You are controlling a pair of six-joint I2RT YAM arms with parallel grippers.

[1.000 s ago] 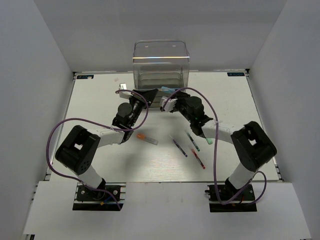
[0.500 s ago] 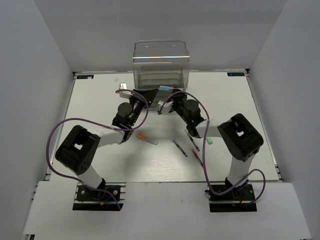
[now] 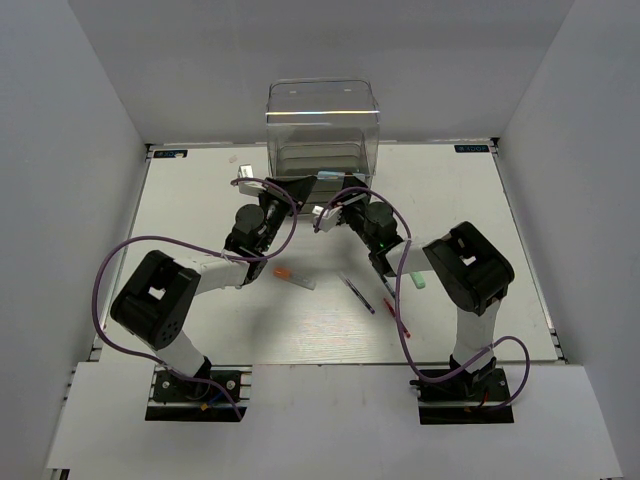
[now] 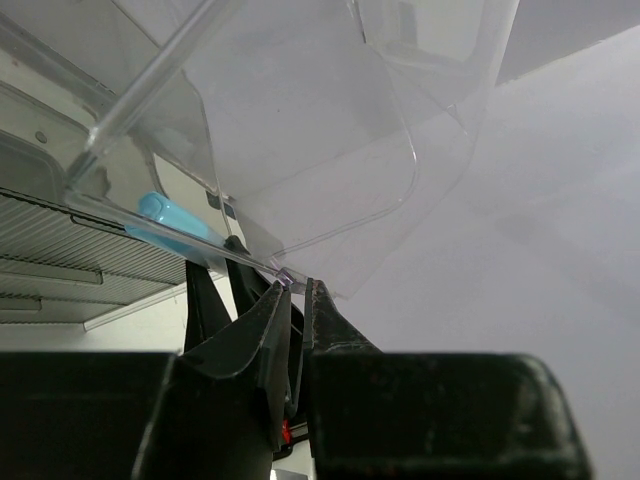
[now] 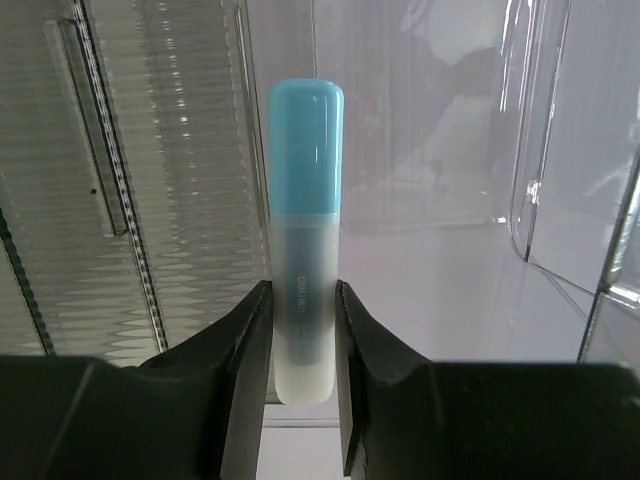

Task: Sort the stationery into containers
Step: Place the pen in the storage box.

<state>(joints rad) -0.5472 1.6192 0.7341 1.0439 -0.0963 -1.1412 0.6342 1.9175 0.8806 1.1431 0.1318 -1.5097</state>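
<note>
Both clamp: the right end effector (image 5: 300, 292) grips a probably light, stiff, slick blue-capped translucent marker (image 5: 305, 200) mid-barrel, the left end effector (image 4: 298, 290) the thin lip of the clear plastic organiser (image 3: 322, 125).

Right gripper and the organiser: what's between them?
The light-blue marker, clamped in the right gripper, cap pointing toward the organiser. Clear in the right wrist view.

A: What kind of place is this?
B: A robotics lab cell — plain white panels (image 3: 70, 150) box in a white table (image 3: 195, 195), with a left arm (image 3: 160, 300) and a right arm (image 3: 480, 275) bolted at its near edge.
</note>
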